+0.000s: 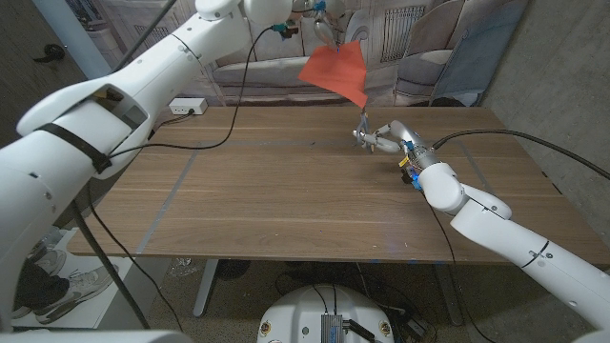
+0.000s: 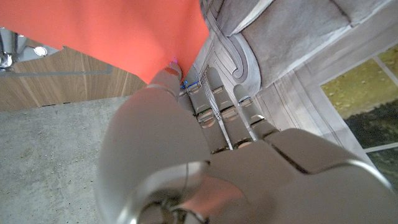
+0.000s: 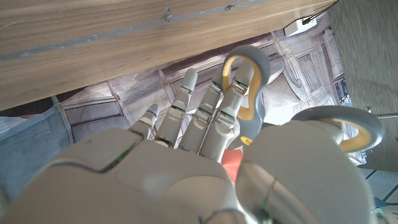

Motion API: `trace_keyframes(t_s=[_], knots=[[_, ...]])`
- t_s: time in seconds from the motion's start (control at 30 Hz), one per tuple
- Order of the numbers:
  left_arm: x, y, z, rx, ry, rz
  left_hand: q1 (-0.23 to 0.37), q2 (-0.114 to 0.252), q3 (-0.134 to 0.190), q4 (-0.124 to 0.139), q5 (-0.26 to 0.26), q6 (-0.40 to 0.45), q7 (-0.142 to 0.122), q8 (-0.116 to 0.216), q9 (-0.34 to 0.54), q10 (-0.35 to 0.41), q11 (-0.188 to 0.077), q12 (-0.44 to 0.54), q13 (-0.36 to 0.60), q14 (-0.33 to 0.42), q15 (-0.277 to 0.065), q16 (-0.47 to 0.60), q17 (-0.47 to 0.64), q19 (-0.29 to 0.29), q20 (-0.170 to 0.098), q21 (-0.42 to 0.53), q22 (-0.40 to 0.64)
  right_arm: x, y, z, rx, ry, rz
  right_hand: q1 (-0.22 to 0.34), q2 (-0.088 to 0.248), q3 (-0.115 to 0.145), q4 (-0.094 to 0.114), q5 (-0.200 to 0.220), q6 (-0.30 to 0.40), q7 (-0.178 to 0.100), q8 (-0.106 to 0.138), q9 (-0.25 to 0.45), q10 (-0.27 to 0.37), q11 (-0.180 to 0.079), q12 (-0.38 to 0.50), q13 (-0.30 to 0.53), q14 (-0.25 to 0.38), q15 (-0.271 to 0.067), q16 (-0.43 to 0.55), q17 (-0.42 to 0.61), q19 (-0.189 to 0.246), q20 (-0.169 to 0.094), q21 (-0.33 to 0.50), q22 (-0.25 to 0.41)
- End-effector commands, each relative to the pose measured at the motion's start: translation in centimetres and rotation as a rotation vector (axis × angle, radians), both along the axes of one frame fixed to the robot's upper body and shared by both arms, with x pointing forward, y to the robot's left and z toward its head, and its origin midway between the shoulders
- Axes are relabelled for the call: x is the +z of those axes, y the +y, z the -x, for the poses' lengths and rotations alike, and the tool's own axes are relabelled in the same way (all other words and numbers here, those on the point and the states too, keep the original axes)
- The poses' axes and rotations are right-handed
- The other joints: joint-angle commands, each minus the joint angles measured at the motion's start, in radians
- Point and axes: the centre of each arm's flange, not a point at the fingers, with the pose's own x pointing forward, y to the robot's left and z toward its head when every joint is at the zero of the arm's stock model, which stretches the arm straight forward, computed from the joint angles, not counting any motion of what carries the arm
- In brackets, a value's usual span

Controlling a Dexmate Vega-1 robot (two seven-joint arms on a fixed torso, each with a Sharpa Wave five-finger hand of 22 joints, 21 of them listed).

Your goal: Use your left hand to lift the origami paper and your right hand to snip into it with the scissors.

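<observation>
The left hand [image 2: 205, 143] pinches the paper [image 1: 336, 71] by its upper edge and holds it raised above the far side of the table [image 1: 286, 191]. The right hand [image 1: 386, 138] grips the scissors [image 3: 249, 93], fingers through the grey, yellow-lined handle loops. In the head view the blades point up at the paper's lower corner; whether they touch it cannot be told.

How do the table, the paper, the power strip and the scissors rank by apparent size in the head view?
1. Table, largest by far.
2. Paper, held up above the far edge.
3 and 4. Power strip and scissors: both look small and about alike; the scissors are partly hidden in the right robot hand, so I won't rank them.
</observation>
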Motion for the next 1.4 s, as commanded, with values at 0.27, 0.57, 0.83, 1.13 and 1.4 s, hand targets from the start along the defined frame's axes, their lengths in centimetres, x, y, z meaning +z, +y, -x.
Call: trace_keyframes(t_s=[0.27,0.57,0.83,1.13,1.4], knots=[[0.2,0.1,2.3,-0.042,-0.193,-0.012,0.022,0.005,-0.004,-0.004,0.006,0.046,0.017,0.003,0.034,0.054,-0.045,-0.001,0.002,0.013,-0.170,0.001,0.009,0.006,0.002,-0.006,0.003,0.0,-0.1,0.2,0.011,0.003,0.006,-0.029,-0.005,0.001,-0.001,-0.001,-0.008,0.004,-0.006,0.008,-0.001,0.010,-0.004,0.002,-0.013,-0.160,0.002,0.004,-0.013,0.005,-0.003,0.005],[-1.1,-1.0,2.8,-0.049,-0.262,-0.091,0.014,-0.002,-0.013,0.000,0.017,0.063,0.005,0.014,0.039,0.067,-0.047,0.004,0.010,0.019,-0.169,0.004,0.013,0.006,-0.013,-0.010,0.002,-0.2,0.1,0.4,-0.002,0.031,0.015,-0.040,-0.007,0.001,-0.004,-0.003,-0.006,0.006,-0.003,0.011,0.002,0.010,-0.002,0.004,-0.017,-0.160,0.002,0.005,-0.014,0.006,-0.002,0.005],[-1.5,-1.3,4.4,0.027,-0.533,-0.181,0.012,-0.008,-0.019,0.003,0.032,0.068,-0.012,0.021,0.046,0.071,-0.049,0.005,0.017,0.020,-0.168,0.005,0.019,0.004,-0.020,-0.013,0.003,-0.5,0.2,0.3,-0.041,0.067,0.046,-0.049,-0.008,0.002,-0.006,-0.004,-0.009,0.007,-0.003,0.013,0.001,0.011,-0.002,0.005,-0.021,-0.161,0.003,0.006,-0.017,0.007,-0.002,0.006],[-1.7,-0.7,4.6,-0.019,-0.465,-0.144,0.011,-0.010,-0.022,0.005,0.042,0.067,-0.016,0.023,0.050,0.073,-0.051,0.005,0.022,0.020,-0.169,0.005,0.023,0.005,-0.022,-0.014,0.003,-0.2,0.5,0.4,-0.032,0.068,0.060,-0.074,-0.011,0.003,-0.010,-0.007,-0.030,0.023,-0.008,0.017,-0.021,0.025,-0.010,0.007,-0.040,-0.159,0.001,0.007,-0.037,0.019,-0.007,0.005],[-0.3,-0.3,4.9,-0.060,-0.297,-0.049,0.011,-0.009,-0.024,0.007,0.050,0.068,-0.015,0.026,0.052,0.075,-0.052,0.005,0.026,0.022,-0.169,0.007,0.027,0.007,-0.023,-0.015,0.004,-0.3,0.9,0.4,-0.086,0.089,0.084,-0.085,-0.011,0.003,-0.010,-0.008,-0.027,0.023,-0.005,0.019,-0.018,0.028,-0.008,0.008,-0.041,-0.160,0.003,0.008,-0.039,0.020,-0.006,0.005]])
